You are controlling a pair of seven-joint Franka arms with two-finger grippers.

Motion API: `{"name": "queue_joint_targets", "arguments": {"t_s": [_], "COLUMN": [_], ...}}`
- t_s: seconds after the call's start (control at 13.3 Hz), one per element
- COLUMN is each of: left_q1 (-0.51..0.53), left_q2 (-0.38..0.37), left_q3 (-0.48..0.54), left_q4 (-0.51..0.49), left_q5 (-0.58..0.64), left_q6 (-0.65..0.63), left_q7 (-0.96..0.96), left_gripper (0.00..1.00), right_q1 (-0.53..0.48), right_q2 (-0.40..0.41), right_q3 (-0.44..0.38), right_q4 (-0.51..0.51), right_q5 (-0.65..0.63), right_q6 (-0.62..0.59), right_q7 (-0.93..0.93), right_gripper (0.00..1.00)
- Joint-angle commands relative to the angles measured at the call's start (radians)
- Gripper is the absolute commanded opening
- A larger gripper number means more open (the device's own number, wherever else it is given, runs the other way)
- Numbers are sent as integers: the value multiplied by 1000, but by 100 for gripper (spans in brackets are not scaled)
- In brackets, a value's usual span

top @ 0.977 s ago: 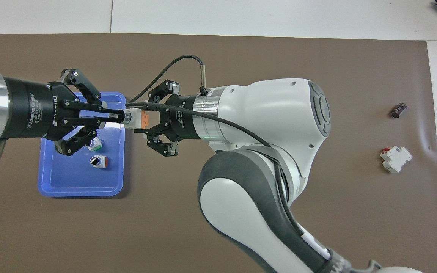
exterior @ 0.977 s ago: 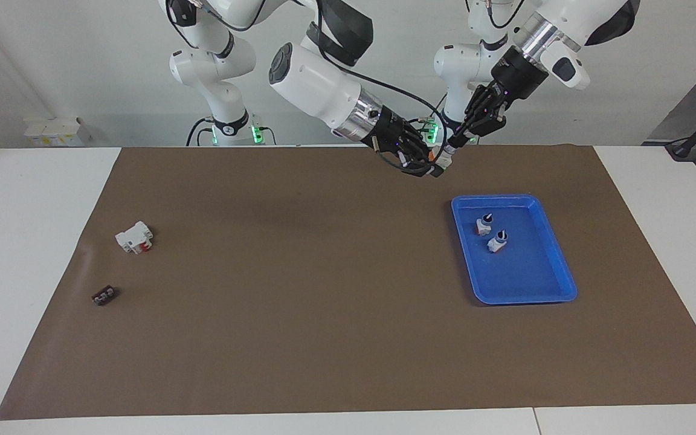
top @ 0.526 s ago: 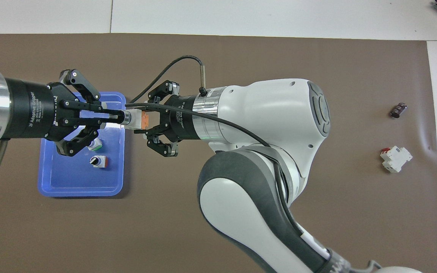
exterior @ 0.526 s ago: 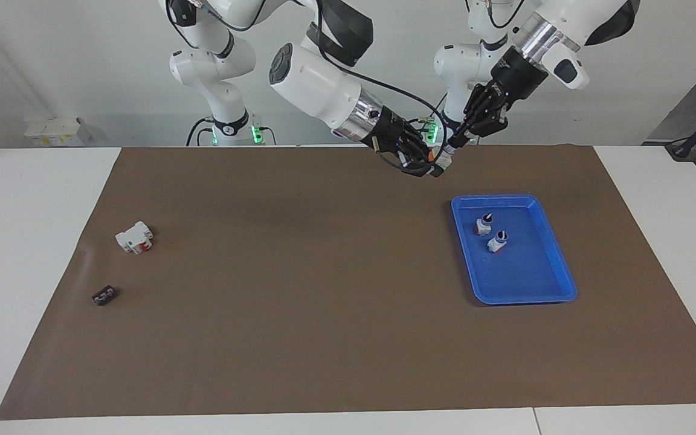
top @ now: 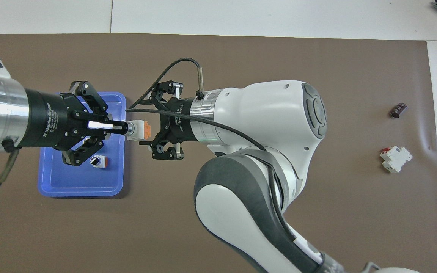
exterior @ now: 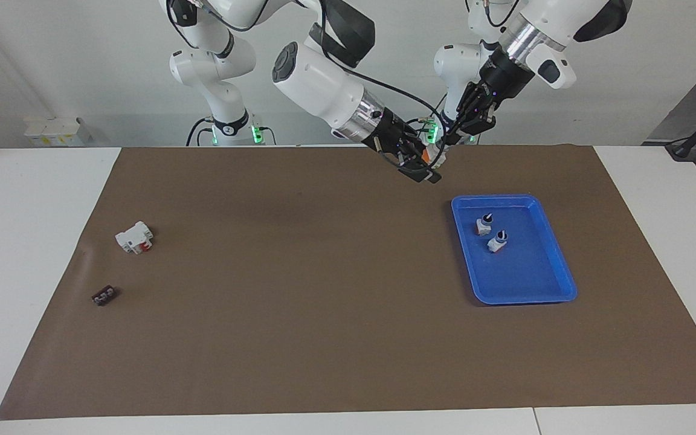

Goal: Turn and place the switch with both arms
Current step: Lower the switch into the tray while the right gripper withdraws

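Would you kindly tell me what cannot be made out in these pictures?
- Overhead view: the left gripper covers one tray switch.
- Facing view: the right gripper hides most of the held switch.
- Both views: the held switch's knob position, inside the left jaws.
- Facing view: the dark piece, markings too small.

A blue tray (exterior: 556, 263) sat on the brown mat (exterior: 299, 290) toward the left arm's end, with two small knobbed switches (exterior: 490, 233) lying inside it. At the right arm's end lay a white blocky part with a red patch (exterior: 134, 237) and, farther from the robots, a small dark piece (exterior: 104, 295).
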Motion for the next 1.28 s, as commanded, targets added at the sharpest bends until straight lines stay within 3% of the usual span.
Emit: {"name": "queue_joint_targets", "arguments": {"t_s": [0.0, 0.3, 0.53, 0.75, 0.9, 1.2], "left_q1": [-12, 3, 59, 147, 223, 290], "left_q2": [-32, -80, -144, -203, -247, -249], "left_q3": [7, 11, 14, 16, 16, 14], "left_q4": [-41, -173, -302, -423, -516, -647], "left_q5": [66, 158, 198, 230, 242, 242], "left_q6": [-9, 43, 71, 86, 143, 302], "left_q7": [-18, 49, 241, 507, 742, 904], "left_gripper": [0, 0, 0, 0, 0, 0], "right_q1": [-32, -74, -140, -196, -197, -196], "right_q2": [-25, -117, -189, -224, -255, -295], "right_q3": [-2, -2, 1, -8, -95, -257], "right_q4": [-13, -29, -36, -37, -34, -29], "right_q5": [-53, -239, -471, -530, -588, -616], "right_q6": [2, -86, -290, -462, -557, -705], "right_q7": [-15, -127, -269, -539, -747, -1229], "right_gripper": [100, 100, 100, 100, 100, 100]}}
